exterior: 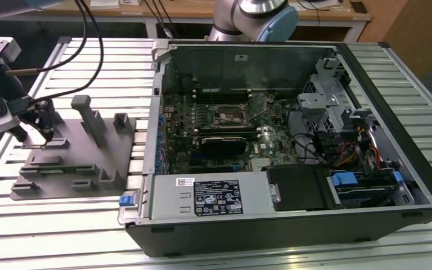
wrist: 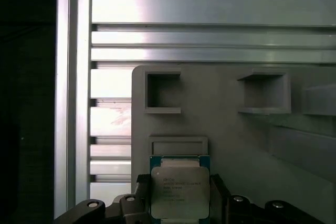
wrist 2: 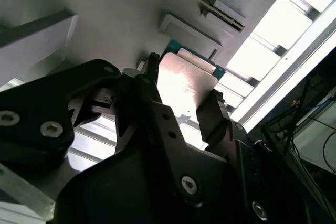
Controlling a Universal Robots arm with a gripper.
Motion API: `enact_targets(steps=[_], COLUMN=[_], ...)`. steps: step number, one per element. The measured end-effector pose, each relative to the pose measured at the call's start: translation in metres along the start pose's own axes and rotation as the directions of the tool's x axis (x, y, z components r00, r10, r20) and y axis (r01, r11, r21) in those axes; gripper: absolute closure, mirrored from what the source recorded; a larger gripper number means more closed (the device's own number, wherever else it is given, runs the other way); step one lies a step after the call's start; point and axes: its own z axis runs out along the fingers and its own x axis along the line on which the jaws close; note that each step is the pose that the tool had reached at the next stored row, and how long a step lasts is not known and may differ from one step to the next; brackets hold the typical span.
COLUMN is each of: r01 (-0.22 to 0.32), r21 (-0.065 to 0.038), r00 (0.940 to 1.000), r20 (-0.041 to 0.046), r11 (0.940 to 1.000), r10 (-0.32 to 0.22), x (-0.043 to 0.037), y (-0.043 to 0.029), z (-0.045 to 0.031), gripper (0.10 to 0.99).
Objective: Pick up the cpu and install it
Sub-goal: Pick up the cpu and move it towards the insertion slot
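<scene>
Where the gripper (exterior: pixel 34 136) hangs at the exterior view's left, its two black fingers (wrist 2: pixel 212 114) stand wide apart and press on opposite edges of the cpu (wrist: pixel 178 190). The chip's pale metal face is up, with a blue-green rim showing round it. It sits low over the tray (exterior: pixel 66 163), just beside a shallow rectangular recess (wrist: pixel 178 145); I cannot tell whether it rests on the grey surface or is lifted clear.

Upright blocks and square pockets stand elsewhere on the tray, which lies on a table (exterior: pixel 88 56) of bright metal slats.

Just beside the tray, toward the exterior view's right, is the case (exterior: pixel 291 230), lying open with its board (exterior: pixel 193 112) facing up. A socket (exterior: pixel 227 116) sits near the board's middle, with a black card (exterior: pixel 222 143) just beside it. The arm's base (exterior: pixel 253 17) rises behind the case.
</scene>
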Motion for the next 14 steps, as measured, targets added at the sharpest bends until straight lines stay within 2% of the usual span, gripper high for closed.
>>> enact_targets(steps=[14], r01=[0.0], r21=[0.0], r00=[1.0], r20=[0.0], r11=[1.0], r10=[0.0], x=[-0.0001], y=[0.0002], z=[-0.0063], gripper=[0.545])
